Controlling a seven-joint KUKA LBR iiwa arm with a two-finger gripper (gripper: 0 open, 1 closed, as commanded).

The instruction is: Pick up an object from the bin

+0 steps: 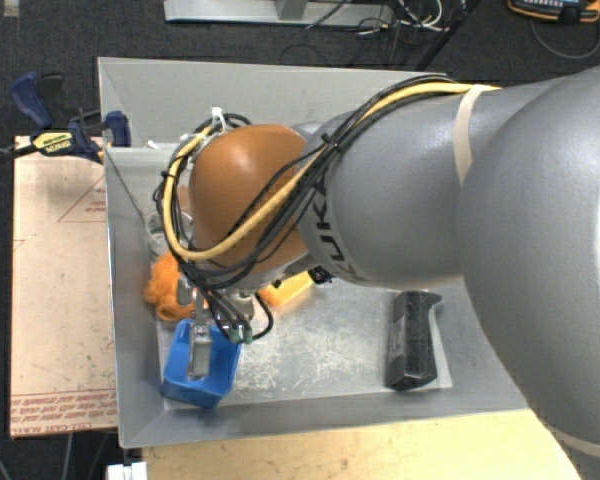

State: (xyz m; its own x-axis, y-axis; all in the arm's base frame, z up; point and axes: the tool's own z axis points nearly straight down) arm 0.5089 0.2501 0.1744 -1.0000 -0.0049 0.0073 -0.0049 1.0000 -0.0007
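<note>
A dark floor (80,18) lies around the grey metal bin (330,373), which takes up the middle of the frame.

In the bin's lower left corner lies a blue block (185,380), a chunky blue piece tilted a little against the bin's bottom. My pincer (202,346) is down on its upper end, touching it from above. I cannot tell whether my pincer is open or closed, nor whether the block is truly gripped.

Just above the block, against the left wall, sits an orange soft lump (162,290); it is partly hidden behind my wrist. A little to the right of that, a yellow piece (292,288) peeks out from under my arm, lying on the bin's bottom. Well apart from these, toward the lower right of the bin, a black oblong bar (412,343) lies by itself, its long side running up and down the frame.

Above the pincer comes my rounded orange cover (245,183), with black and yellow cables (280,203) looped across it. Behind it my thick grey arm (460,188) comes in from the right edge and covers the upper right part of the bin.
</note>
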